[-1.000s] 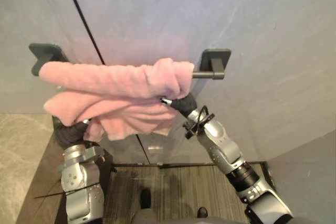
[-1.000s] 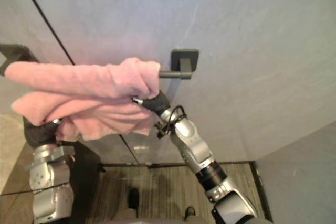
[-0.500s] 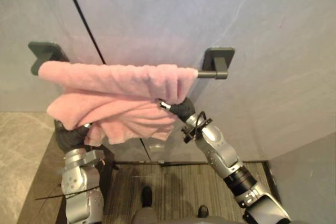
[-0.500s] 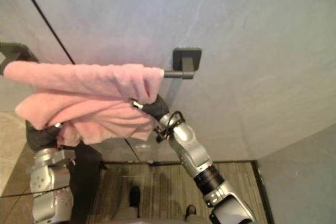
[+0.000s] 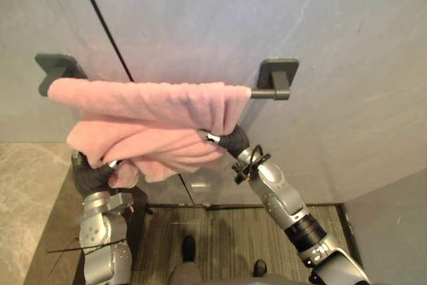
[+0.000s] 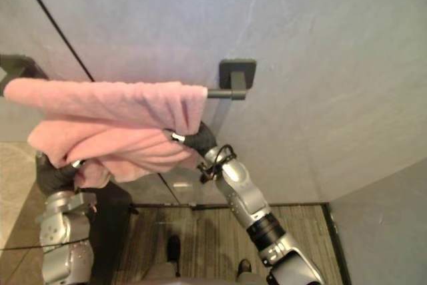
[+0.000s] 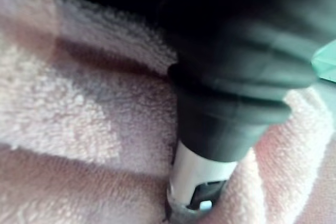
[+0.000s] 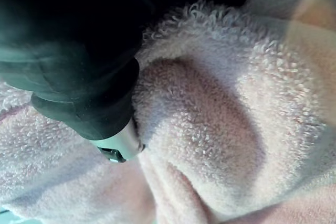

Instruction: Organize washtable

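Observation:
A pink towel (image 5: 153,101) hangs over a dark towel bar (image 5: 263,94) fixed to the grey wall by two dark brackets (image 5: 277,75). Its upper layer lies smooth along the bar, and a looser fold sags below it. My left hand (image 5: 90,177) is under the lower left of the sagging fold, with its fingers buried in the cloth. My right hand (image 5: 230,141) reaches up under the towel's right end, fingers hidden behind the cloth. The wrist views show each dark hand cover (image 7: 236,77) (image 8: 68,51) pressed against the pink terry (image 8: 210,119).
A dark seam (image 5: 107,25) runs slantwise down the wall behind the bar. Striped brown flooring (image 5: 220,238) lies below, and a beige stone surface (image 5: 27,191) is at the lower left. A grey wall panel (image 5: 393,231) closes the lower right corner.
The bunch of towel at the bar's right end has been smoothed flat along the bar. Both hands have dropped a little lower beneath the hanging fold.

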You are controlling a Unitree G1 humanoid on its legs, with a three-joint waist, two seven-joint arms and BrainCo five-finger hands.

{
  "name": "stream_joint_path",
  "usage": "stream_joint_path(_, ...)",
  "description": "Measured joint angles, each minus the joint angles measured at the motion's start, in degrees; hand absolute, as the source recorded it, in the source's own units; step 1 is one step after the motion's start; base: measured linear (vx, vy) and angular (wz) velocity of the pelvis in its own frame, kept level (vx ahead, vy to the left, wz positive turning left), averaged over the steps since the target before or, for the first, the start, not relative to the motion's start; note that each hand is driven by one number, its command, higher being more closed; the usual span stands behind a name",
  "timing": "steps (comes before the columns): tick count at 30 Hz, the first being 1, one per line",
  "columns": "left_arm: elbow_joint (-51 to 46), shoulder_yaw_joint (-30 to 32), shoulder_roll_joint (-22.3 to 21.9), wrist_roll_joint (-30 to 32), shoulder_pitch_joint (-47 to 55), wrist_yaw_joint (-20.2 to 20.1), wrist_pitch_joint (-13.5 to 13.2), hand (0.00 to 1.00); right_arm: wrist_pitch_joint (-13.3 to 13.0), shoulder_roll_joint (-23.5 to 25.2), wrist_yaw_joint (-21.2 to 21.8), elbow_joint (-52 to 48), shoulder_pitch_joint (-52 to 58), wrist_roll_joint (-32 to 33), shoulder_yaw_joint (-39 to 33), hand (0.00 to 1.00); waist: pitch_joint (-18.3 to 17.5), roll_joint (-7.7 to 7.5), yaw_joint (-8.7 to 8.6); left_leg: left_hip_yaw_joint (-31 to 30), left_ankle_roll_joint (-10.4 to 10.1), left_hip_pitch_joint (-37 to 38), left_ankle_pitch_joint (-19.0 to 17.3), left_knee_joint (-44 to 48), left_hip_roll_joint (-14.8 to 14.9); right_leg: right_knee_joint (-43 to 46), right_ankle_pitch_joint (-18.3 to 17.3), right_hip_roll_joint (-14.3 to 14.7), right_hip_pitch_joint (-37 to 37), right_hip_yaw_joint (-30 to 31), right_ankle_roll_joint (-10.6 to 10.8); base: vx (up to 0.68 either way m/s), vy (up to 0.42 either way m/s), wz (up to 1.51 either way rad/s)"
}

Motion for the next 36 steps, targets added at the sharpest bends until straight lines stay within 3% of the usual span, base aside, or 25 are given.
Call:
stream_joint_path(25,1.99,1.0,0.01,-1.97,0.45,-0.02,0.57,0.0,1.95,-0.36,-0.3,1.0,3.63,0.51,-3.15,0.0,0.04,0.04,1.29,-0.07,-0.29,-0.06,-0.17,0.01,-0.01,-0.02,0.02,-0.02,-0.03,-0.07,-0.02,0.0,0.0,0.0)
stream_joint_path(31,1.98,4.02,0.08,-1.97,0.89,-0.09,0.7,0.0,2.59,-0.37,-0.45,-2.14,12.52,0.54,-13.13,0.0,0.02,0.02,1.13,-0.34,-0.36,-0.12,0.02,0.01,-0.26,-0.05,0.09,-0.27,0.13,-0.46,-0.09,0.0,0.0,0.01)
stream_joint_path(36,1.99,5.4,2.52,-2.01,4.1,-1.78,0.75,0.0,2.78,-3.45,-5.23,-2.35,18.99,2.41,-31.42,0.0,0.01,0.01,0.34,-0.65,-0.22,0.06,0.16,0.02,-0.85,-0.16,0.08,-0.77,0.49,-0.63,0.02,0.0,0.0,0.02)
